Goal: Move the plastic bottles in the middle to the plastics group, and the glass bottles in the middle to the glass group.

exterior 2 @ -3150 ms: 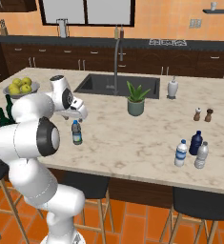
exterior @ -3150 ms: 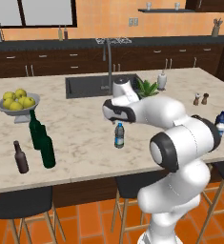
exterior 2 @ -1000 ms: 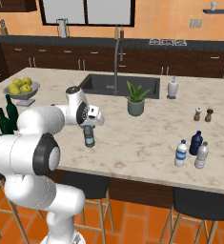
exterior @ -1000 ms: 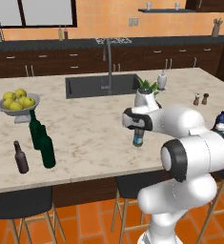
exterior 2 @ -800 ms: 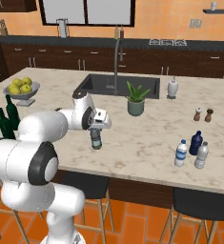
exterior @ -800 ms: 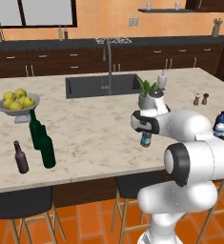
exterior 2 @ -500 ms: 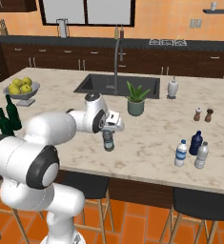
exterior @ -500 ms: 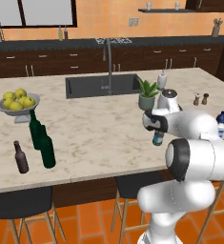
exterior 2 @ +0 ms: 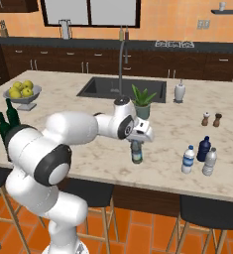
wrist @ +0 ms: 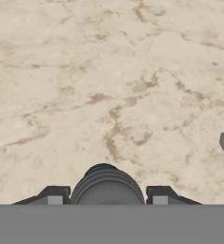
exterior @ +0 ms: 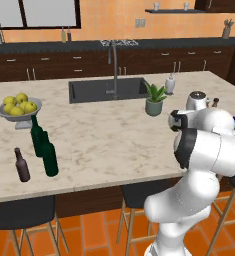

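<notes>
My gripper (exterior 2: 137, 144) is shut on a small clear plastic bottle (exterior 2: 137, 155) with a dark cap and a blue label, held upright just above the marble counter (exterior 2: 172, 135). In the hand view the bottle's top (wrist: 107, 183) sits between my gripper's (wrist: 107, 196) two fingertips. To its right stand a white-capped water bottle (exterior 2: 188, 159), the deep-blue bottle (exterior 2: 203, 149) and the pale translucent bottle (exterior 2: 209, 161). At the counter's far left two tall green glass bottles (exterior: 37, 136) (exterior: 50, 155) stand beside the short brown bottle (exterior: 22, 165).
A potted plant (exterior 2: 143, 101) and the sink (exterior 2: 120, 87) lie behind the gripper. Salt and pepper shakers (exterior 2: 211, 119) stand behind the plastics. A soap dispenser (exterior 2: 180, 92) is by the sink, and a bowl of lemons (exterior: 18, 107) is behind the glass bottles.
The arm has swung to the right across the counter, carrying the dark-capped bottle from the middle toward the bottles at the right end. The grip has stayed shut.
</notes>
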Motion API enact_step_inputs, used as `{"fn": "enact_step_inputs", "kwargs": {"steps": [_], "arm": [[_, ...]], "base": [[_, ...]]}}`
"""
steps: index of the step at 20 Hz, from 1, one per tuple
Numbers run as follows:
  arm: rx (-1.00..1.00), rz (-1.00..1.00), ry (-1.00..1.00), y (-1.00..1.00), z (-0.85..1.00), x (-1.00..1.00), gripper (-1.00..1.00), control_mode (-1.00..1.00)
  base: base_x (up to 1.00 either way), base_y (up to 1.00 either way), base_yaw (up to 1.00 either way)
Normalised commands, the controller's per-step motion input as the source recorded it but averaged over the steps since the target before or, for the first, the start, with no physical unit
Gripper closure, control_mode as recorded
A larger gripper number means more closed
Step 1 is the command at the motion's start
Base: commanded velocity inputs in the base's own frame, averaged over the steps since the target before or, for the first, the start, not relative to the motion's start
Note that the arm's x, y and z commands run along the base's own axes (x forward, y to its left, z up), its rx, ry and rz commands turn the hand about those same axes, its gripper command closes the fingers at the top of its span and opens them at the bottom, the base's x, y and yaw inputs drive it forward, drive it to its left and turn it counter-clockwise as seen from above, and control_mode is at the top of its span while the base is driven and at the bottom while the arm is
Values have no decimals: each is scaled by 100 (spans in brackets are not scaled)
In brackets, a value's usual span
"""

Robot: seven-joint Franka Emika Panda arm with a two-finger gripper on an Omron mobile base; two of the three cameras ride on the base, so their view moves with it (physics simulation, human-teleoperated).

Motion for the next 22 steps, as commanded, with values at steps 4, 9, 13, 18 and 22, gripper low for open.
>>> {"fn": "enact_step_inputs", "kwargs": {"steps": [4, 9, 13, 18, 22], "arm": [[0, -18, 7, -99, 0, 0, 100, -100], [0, -20, 2, -96, 0, 0, 100, -100], [0, -19, 0, -88, -9, 0, 100, -100], [0, -20, 0, -57, -30, -2, 100, -100], [0, -10, 0, -23, -42, 5, 100, -100]], "base": [[0, 0, 0], [0, 0, 0], [0, 0, 0], [0, 0, 0], [0, 0, 0]]}}
